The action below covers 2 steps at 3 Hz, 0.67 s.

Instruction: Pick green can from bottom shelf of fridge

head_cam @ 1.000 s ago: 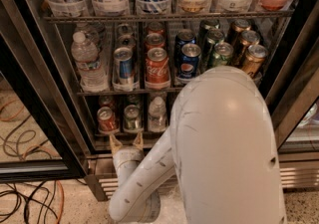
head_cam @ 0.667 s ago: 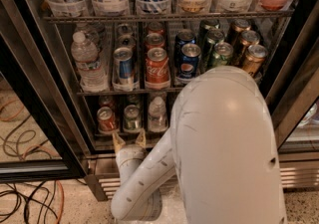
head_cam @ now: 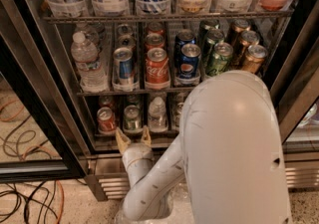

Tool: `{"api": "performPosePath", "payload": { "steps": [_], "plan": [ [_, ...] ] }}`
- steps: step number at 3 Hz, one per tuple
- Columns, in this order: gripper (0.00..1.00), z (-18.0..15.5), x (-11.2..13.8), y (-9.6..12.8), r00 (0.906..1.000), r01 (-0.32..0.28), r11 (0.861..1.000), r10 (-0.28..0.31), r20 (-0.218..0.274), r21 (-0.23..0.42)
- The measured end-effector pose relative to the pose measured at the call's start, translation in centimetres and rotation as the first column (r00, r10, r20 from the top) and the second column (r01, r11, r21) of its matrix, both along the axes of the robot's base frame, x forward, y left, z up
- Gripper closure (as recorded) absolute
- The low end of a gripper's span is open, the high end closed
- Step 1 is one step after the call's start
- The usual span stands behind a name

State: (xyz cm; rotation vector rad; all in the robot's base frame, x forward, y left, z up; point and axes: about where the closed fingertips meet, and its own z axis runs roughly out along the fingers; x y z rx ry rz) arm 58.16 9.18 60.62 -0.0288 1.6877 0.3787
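Note:
The green can (head_cam: 132,118) stands on the bottom shelf (head_cam: 102,137) of the fridge (head_cam: 294,118), between a red can (head_cam: 105,120) on its left and a small water bottle (head_cam: 157,114) on its right. My gripper (head_cam: 133,138) is at the shelf's front edge, just below and in front of the green can. Its two tan fingers (head_cam: 122,141) are spread open and hold nothing. My white arm covers the right part of the bottom shelf.
The rack above holds a water bottle (head_cam: 87,63), a Coca-Cola can (head_cam: 157,67), a Pepsi can (head_cam: 189,63) and several other cans. The open glass door (head_cam: 30,118) stands at left. Cables (head_cam: 30,203) lie on the floor. The base grille (head_cam: 299,173) is at right.
My gripper has shifted a little to the right along the shelf front, now centred under the green can. The cans have not moved.

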Motion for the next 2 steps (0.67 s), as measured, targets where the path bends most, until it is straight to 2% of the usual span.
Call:
{"api": "performPosePath", "payload": {
  "steps": [1, 2],
  "plan": [
    [0.33, 0.5, 0.4, 0.9, 0.9989, -0.043, 0.999, 0.043, 0.020, 0.033],
    [0.33, 0.8, 0.8, 2.1, 0.9975, -0.068, 0.997, 0.068, 0.022, 0.022]
  ]
}}
